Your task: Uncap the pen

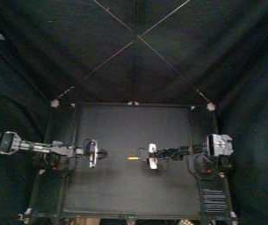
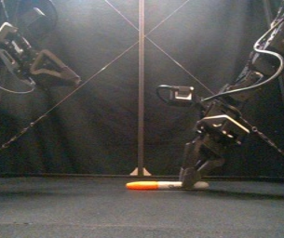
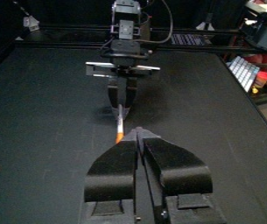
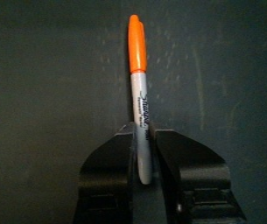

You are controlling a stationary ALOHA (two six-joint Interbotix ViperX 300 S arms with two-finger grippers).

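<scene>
Nearest the front camera lies the black table [image 2: 57, 200], filling the bottom strip of that view and carrying only the task's thing, so both arms have open room to work. Next in size, the right arm [image 2: 250, 79] comes down from the upper right of the front view to the lower middle, bent steeply so that its gripper meets the tabletop. The left arm [image 2: 26, 56] sits folded high in the upper left, well apart from the work, probably waiting until there is something to pull against. The right gripper [image 2: 192, 175] stands low at the bottom centre, and in its own wrist view its jaws appear clenched on the grey barrel of the marker pen [image 2: 156, 185], one jaw on each side of the end away from the cap. I take that hold as chosen to leave the cap end free. The left gripper [image 3: 139, 133], at the lower middle of its wrist view, has its jaws pressed together on nothing and faces along the pen towards the other gripper. The marker pen lies flat on the table at the bottom centre of the front view. Its orange cap [image 2: 142, 185] is on and points to the picture's left, towards the left arm's side, which suits that gripper taking it.
</scene>
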